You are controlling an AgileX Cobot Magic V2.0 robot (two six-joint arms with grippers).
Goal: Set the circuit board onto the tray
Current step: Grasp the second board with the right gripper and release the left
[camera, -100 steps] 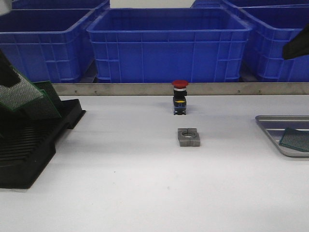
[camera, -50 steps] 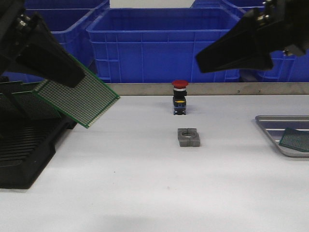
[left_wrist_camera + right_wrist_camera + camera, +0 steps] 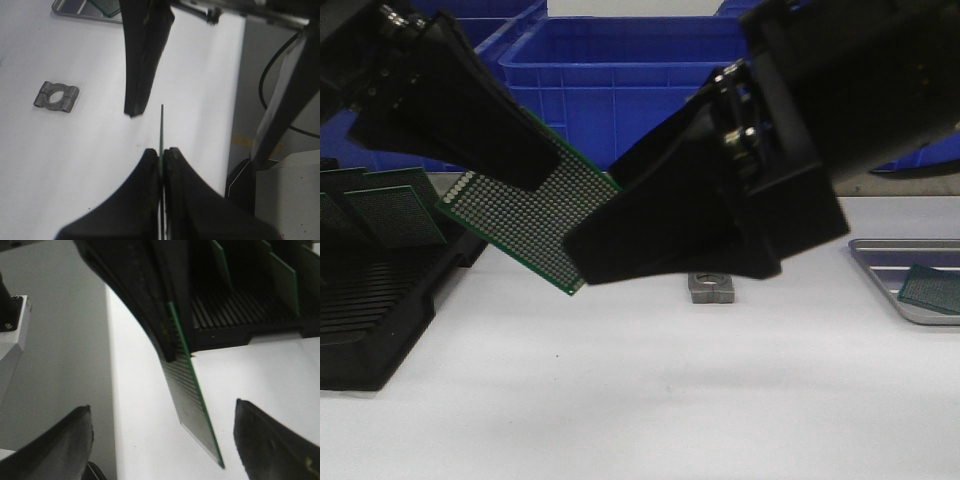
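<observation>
My left gripper (image 3: 535, 165) is shut on a green perforated circuit board (image 3: 525, 225) and holds it tilted in the air left of the table's middle. In the left wrist view the board (image 3: 161, 125) shows edge-on between the closed left gripper (image 3: 162, 154). My right gripper (image 3: 588, 258) is open and reaches in from the right; the board's free end (image 3: 192, 395) hangs between its spread fingers (image 3: 75, 440) without touching them. The silver-grey tray (image 3: 880, 262) lies at the right edge with another green board (image 3: 932, 290) on it.
A black slotted rack (image 3: 380, 310) holding more green boards (image 3: 395, 210) stands at the left. A grey metal clamp block (image 3: 710, 287) lies mid-table. Blue bins (image 3: 640, 80) line the back behind a metal rail.
My left gripper has carried the board rightwards from the rack toward the middle. My right gripper has swung in from the upper right, left and closer, until its open fingers straddle the board's end.
</observation>
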